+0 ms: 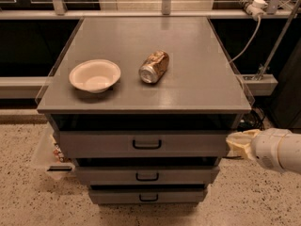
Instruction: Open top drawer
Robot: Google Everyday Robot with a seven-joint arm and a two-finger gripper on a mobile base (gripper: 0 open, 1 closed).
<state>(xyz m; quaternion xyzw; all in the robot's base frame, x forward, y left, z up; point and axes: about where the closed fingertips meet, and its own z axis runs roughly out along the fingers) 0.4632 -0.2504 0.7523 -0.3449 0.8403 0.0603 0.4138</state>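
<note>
Pale rounded gripper [237, 145] beside flat grey top drawer [103, 145], right end.

Dim overhead light, pincer [236, 144] lower right

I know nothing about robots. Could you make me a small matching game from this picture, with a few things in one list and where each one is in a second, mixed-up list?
Things
1. bowl
2. can
3. top drawer
4. gripper

Places
A. off the right side of the cabinet, below its top
B. lying on its side near the middle of the cabinet's top
C. just under the cabinet's top, with a black handle at its centre
D. upright on the left of the cabinet's top

Pairs: 1-D, 2-B, 3-C, 4-A
</note>
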